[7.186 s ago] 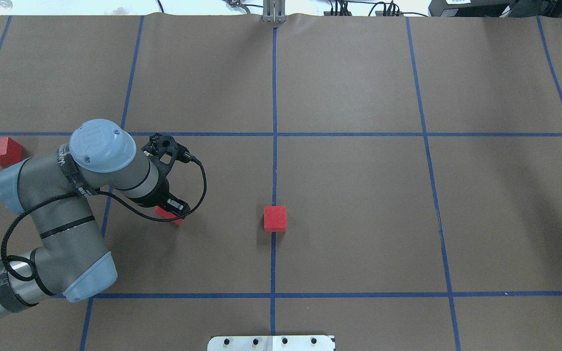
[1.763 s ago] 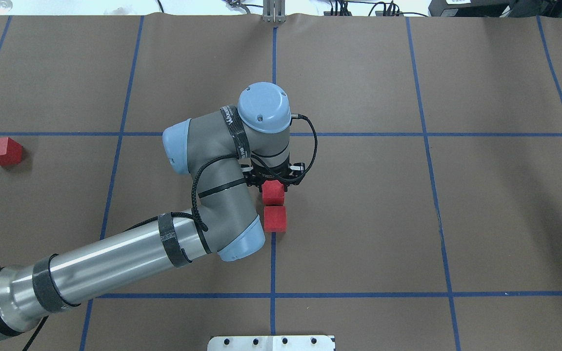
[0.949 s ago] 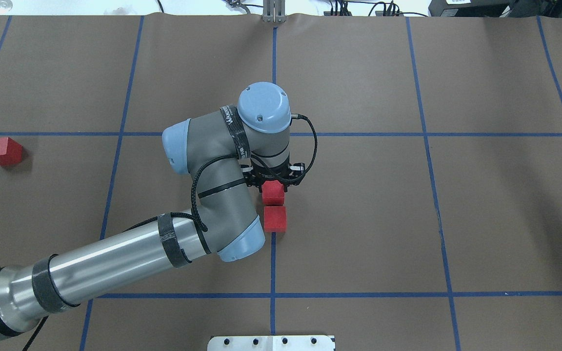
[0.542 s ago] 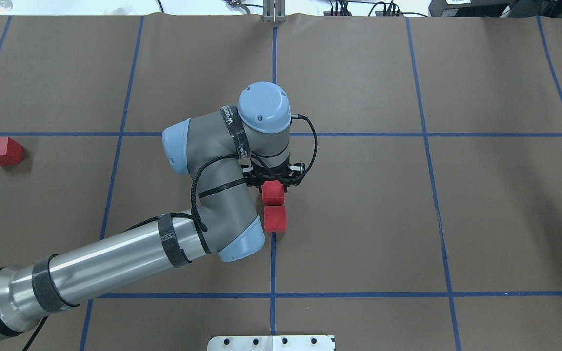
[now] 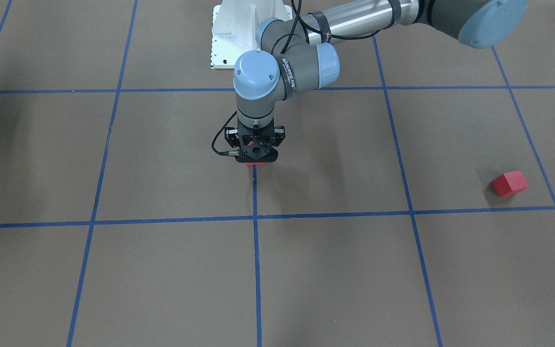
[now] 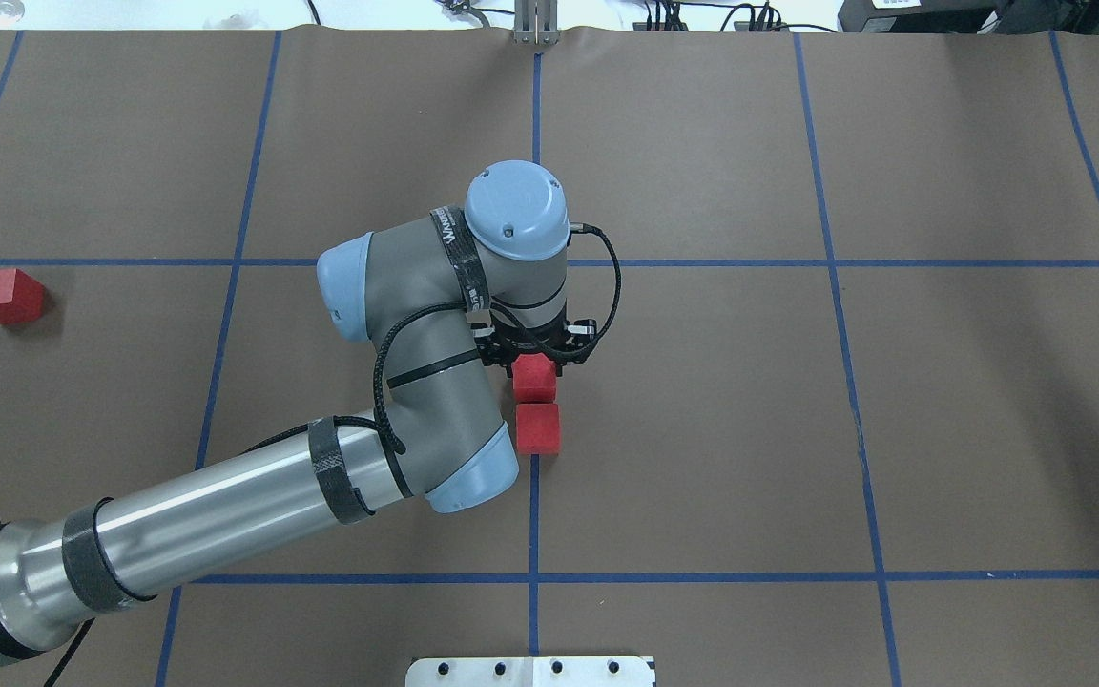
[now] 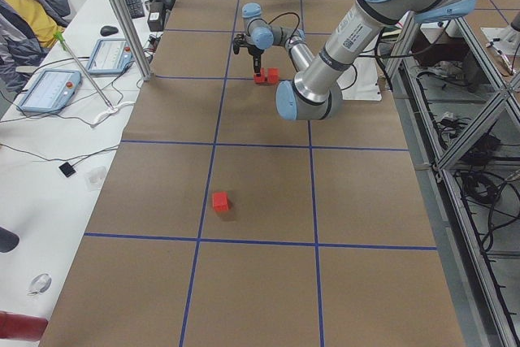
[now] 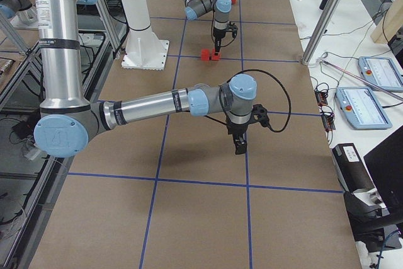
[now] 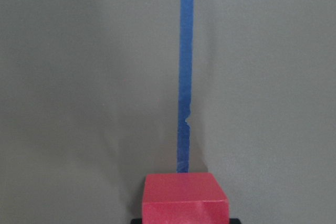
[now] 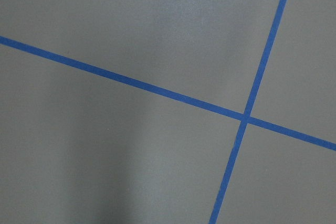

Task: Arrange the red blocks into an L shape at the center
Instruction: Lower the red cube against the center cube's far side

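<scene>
L arm [image 6: 225,515] was stretched out to the center [image 6: 607,382] of the worktop [image 6: 988,429]. Its left tool [image 5: 254,163] pointed straight down over one of the three red blocks, the far block [image 6: 534,379]. That block sat on the blue tape line [image 9: 184,77], level w/ its neighbour in the side views. Overhead, only its top face showed below the wrist. From the front there was just a red sliver under the black tool body. The tool had the block clamped between its fingers. In the L wrist cam the block filled the bottom middle, w/ the tape running away from it to a crossing at the top.

The near block [image 6: 538,428] lay just beside it on the robot's side, on the same tape line, faces abt parallel. Touching or a hairline apart, I couldn't tell. The two made a short straight row along the line.

The stray block [image 6: 7,296] lay well apart, far out on the robot's left, turned at an angle to the grid, near a cross line.

The right tool [image 8: 239,148] showed only in the side views — well above the worktop, pointing down. Open or closed, I couldn't tell. Its wrist cam saw only brown worktop and two crossing tape lines.
</scene>
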You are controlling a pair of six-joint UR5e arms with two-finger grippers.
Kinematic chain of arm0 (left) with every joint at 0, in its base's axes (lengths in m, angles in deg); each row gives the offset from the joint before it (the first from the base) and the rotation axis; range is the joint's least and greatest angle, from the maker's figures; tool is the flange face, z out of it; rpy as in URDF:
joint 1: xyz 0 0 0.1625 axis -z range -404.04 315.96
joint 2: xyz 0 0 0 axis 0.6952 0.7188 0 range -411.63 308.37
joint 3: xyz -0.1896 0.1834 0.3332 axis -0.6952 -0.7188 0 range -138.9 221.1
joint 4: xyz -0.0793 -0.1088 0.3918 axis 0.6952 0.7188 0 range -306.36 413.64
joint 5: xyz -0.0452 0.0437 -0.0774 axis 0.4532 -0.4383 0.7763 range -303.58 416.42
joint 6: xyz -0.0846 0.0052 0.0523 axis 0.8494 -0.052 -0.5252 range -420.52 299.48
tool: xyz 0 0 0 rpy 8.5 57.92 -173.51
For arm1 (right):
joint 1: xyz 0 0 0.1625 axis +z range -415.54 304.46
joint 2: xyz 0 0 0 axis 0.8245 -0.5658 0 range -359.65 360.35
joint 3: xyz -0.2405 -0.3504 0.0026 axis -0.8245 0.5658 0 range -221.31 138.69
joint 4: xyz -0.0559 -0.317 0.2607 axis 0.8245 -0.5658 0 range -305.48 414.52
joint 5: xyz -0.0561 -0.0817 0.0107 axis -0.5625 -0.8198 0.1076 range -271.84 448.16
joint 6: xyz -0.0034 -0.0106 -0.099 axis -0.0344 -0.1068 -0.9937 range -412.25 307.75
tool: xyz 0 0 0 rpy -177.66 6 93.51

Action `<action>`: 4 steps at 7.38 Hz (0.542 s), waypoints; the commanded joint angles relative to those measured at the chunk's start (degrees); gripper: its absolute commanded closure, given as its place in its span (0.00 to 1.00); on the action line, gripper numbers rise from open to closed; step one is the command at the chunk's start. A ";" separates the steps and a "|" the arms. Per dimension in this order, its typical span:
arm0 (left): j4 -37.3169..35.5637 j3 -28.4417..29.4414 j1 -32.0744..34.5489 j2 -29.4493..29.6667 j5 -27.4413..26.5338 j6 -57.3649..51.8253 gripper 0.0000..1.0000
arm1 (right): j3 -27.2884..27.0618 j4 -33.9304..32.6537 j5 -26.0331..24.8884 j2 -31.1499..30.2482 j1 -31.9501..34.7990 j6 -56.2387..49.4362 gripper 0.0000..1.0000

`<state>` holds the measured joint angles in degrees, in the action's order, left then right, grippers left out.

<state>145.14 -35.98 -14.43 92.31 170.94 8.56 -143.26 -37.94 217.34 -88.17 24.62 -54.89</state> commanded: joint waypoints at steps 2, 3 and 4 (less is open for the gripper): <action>0.00 0.00 -0.08 -0.06 0.00 -0.09 0.42 | 0.09 0.00 -0.07 0.01 0.00 0.00 0.01; 0.00 0.09 -0.08 -0.06 0.00 -0.09 0.38 | 0.00 0.00 -0.07 0.01 0.00 0.00 0.01; 0.00 0.09 -0.08 -0.06 0.00 0.00 0.33 | 0.09 0.00 -0.07 0.01 0.00 0.00 0.00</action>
<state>145.14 -35.92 -14.50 92.25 170.94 8.50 -143.22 -37.94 217.28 -88.15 24.62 -54.89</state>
